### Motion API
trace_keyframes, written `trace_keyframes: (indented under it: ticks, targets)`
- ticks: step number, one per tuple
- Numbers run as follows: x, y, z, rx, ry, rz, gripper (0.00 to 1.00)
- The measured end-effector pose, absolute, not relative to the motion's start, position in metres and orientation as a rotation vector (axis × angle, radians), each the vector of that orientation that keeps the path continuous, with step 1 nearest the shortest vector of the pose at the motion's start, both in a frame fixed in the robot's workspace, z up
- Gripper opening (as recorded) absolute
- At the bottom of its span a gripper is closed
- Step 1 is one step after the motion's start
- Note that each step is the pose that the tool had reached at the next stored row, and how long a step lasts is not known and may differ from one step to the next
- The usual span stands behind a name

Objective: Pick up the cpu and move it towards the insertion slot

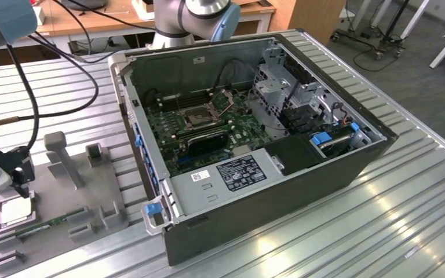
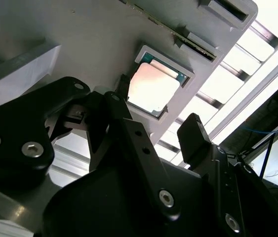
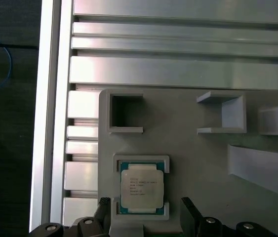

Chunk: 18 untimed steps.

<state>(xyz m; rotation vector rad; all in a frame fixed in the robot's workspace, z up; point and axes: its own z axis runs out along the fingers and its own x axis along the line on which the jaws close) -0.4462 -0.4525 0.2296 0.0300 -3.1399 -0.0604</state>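
Note:
The cpu [image 1: 14, 211] is a flat square chip with a silvery top, lying in a square recess of the grey holder plate [image 1: 91, 191] at the exterior view's left. My gripper [image 1: 19, 186] hangs just above it. In both wrist views the two black fingers stand open on opposite sides of the cpu [image 3: 141, 187] [image 2: 154, 88], one fingertip [image 3: 104, 205] on one side and the other [image 3: 187, 206] across from it. Nothing is held. The insertion slot [image 1: 199, 117] is a dark square socket with a metal frame on the green board inside the open computer case.
The open computer case [image 1: 346, 159] fills the middle of the slatted aluminium table [image 1: 377, 231]. Grey upright posts [image 1: 62, 156] rise from the holder plate close to the gripper. A thin green memory stick [image 1: 48, 225] lies along the plate's front. Black cables [image 1: 53, 87] hang behind.

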Motion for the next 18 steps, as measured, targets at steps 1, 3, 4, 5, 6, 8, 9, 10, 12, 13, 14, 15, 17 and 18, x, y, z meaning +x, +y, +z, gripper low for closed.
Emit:
trace_keyframes:
  ticks: [1,3,4,5,6,8,9,10,12,13,14,15,17,18]
  targets:
    - [-0.4463,-0.4525,0.2297,0.030,-3.140,-0.060,0.66]
    - [-0.4462,-0.4525,0.2292,0.030,-3.140,-0.061,0.66]
    - [-0.4462,-0.4525,0.2289,0.030,-3.140,-0.061,0.66]
    - [-0.4462,-0.4525,0.2290,0.030,-3.140,-0.061,0.66]
    - [-0.4462,-0.4525,0.2289,0.030,-3.140,-0.061,0.66]
    - [-0.4462,-0.4525,0.2289,0.030,-3.140,-0.061,0.66]
    - [-0.4462,-0.4524,0.2289,0.030,-3.140,-0.061,0.66]
    - [-0.4462,-0.4524,0.2284,0.030,-3.140,-0.061,0.66]
    - [-0.4462,-0.4524,0.2270,0.030,-3.140,-0.061,0.66]
    - [-0.4462,-0.4525,0.2263,0.030,-3.140,-0.060,0.66]
    - [-0.4462,-0.4524,0.2253,0.030,-3.140,-0.061,0.66]
    - [-0.4462,-0.4525,0.2244,0.030,-3.140,-0.061,0.66]
    - [-0.4462,-0.4525,0.2220,0.030,-3.140,-0.061,0.66]
    - [-0.4462,-0.4525,0.2210,0.030,-3.140,-0.060,0.66]
